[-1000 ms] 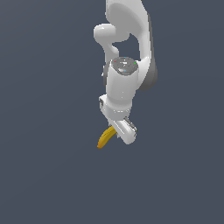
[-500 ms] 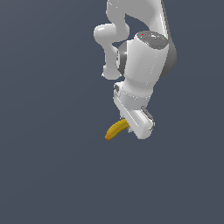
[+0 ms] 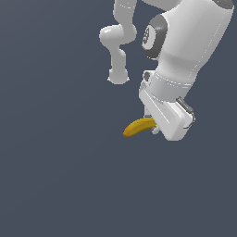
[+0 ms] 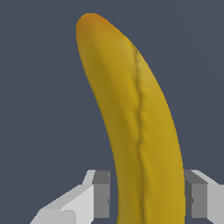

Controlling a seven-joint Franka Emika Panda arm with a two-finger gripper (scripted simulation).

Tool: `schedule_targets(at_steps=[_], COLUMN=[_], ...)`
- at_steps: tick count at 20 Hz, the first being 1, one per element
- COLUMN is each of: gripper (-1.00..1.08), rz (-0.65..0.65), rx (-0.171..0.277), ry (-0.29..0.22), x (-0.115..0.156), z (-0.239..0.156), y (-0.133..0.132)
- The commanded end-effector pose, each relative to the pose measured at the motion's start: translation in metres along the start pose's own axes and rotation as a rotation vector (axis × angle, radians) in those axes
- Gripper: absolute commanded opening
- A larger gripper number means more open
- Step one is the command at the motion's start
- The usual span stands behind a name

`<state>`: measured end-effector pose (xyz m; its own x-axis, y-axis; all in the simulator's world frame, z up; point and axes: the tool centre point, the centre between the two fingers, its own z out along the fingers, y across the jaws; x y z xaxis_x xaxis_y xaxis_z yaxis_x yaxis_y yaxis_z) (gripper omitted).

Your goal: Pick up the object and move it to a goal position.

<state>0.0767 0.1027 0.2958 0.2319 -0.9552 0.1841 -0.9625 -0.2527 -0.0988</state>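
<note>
The object, a curved yellow banana [image 3: 138,127], sticks out toward the exterior view's left from under the white hand of the arm. My gripper [image 3: 155,127] is shut around its middle, and the hand body partly hides the fingers in that view. In the wrist view the banana [image 4: 135,122] fills the middle of the picture, its orange-brown tip pointing away, and my gripper [image 4: 148,199] clamps it with one grey finger [image 4: 101,194] pressed on each side. The banana hangs in the air, well off any surface.
The white arm's links [image 3: 185,41] and elbow [image 3: 118,51] fill the upper right of the exterior view. Behind everything is a plain dark blue-grey background with no other objects or edges in sight.
The arm with the banana has swung toward the exterior view's right and come closer to the camera, looking larger. The banana has tilted from a steeper slant to a gentler one and stays in the gripper.
</note>
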Motion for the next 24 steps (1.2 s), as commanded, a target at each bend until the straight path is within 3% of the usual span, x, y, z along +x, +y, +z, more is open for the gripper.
schedule_targets(at_steps=[1, 11, 24], gripper=[-1.00, -1.00, -1.00], rz=[0.043, 0.175, 0.275], rx=[0.004, 0.008, 0.009], ry=[0.014, 0.056, 0.088], x=[-0.008, -0.032, -0.048], z=[-0.019, -0.074, -0.114], y=[-0.009, -0.040, -0.066])
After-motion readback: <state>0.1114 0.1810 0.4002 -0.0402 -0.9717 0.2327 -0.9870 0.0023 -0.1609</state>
